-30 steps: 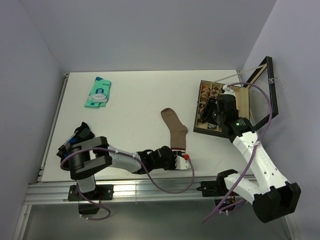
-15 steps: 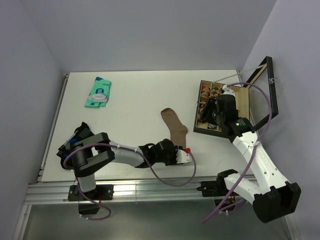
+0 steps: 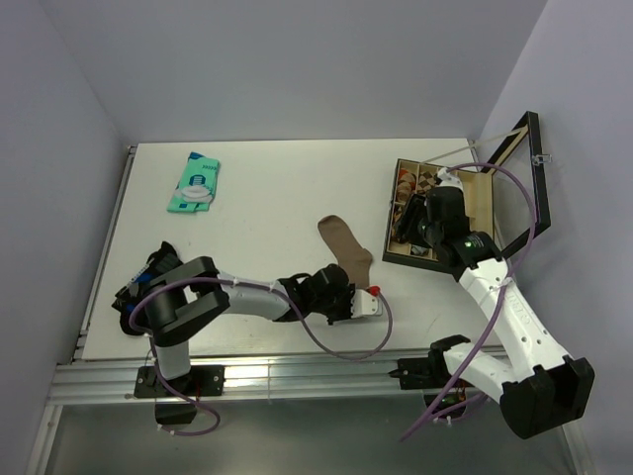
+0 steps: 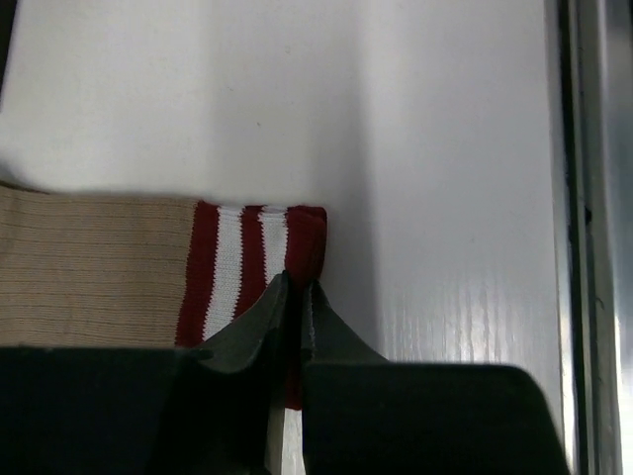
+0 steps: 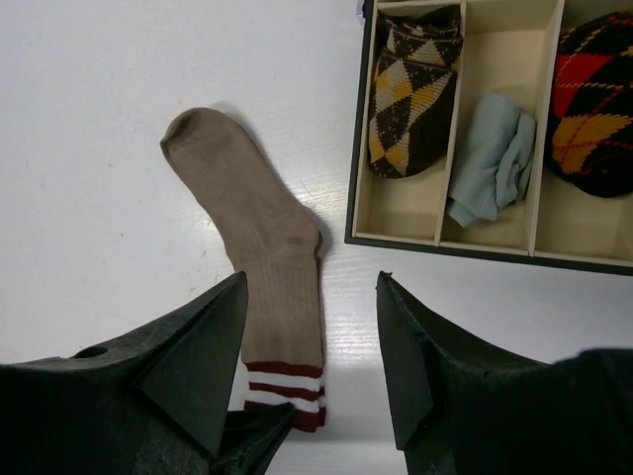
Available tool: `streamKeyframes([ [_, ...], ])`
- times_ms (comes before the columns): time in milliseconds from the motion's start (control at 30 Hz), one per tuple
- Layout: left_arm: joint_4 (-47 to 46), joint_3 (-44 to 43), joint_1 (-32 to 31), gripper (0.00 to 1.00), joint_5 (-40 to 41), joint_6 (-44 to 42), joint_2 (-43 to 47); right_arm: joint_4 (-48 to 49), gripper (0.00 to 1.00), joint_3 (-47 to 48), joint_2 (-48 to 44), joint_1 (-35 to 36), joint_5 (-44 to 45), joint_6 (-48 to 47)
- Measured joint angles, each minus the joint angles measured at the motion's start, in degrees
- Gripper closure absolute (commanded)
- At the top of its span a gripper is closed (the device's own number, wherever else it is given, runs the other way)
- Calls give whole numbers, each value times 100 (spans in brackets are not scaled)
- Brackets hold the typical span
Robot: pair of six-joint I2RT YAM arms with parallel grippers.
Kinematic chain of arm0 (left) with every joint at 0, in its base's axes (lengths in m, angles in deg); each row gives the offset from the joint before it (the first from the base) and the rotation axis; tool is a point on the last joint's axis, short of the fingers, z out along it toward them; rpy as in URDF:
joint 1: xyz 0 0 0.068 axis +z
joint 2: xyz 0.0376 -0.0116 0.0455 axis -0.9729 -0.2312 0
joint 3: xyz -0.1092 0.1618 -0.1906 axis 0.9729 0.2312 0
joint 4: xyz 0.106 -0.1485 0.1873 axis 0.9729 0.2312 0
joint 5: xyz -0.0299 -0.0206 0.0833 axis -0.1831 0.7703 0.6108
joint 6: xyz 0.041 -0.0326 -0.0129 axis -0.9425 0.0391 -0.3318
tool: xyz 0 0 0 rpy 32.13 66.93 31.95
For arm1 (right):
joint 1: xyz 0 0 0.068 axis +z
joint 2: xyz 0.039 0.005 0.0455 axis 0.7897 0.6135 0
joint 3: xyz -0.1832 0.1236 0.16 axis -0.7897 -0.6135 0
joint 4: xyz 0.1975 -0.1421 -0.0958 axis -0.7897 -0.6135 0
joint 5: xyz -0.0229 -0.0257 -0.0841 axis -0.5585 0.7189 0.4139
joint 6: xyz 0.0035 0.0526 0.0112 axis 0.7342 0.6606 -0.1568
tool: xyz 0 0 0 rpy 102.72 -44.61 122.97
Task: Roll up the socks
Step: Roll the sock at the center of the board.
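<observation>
Socks roll best from the cuff, we judge, so our left end effector (image 4: 297,287) is clenched on the maroon, white-striped cuff (image 4: 242,262) of the tan sock (image 3: 345,252). The sock lies flat and ribbed at lower centre of the bench (image 3: 257,198). Our right end effector (image 5: 312,336) hangs released nearby, spare.

A white table (image 3: 267,198) stands in a corner of plain pale lavender walls (image 3: 297,59), evenly lit
</observation>
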Motion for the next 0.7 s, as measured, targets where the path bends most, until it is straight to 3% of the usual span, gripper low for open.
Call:
streamKeyframes([
  [200, 1335, -483, 688, 100, -1187, -129, 20, 44, 38, -2, 111, 131, -13, -31],
  [433, 3919, -1117, 1764, 100, -2614, -1062, -15, 540, 38, -391, 63, 708, -22, -109],
  [700, 6395, -1775, 2142, 100, -3501, -2260, -588, 1381, 39, -1434, -826, 1770, -35, -116],
])
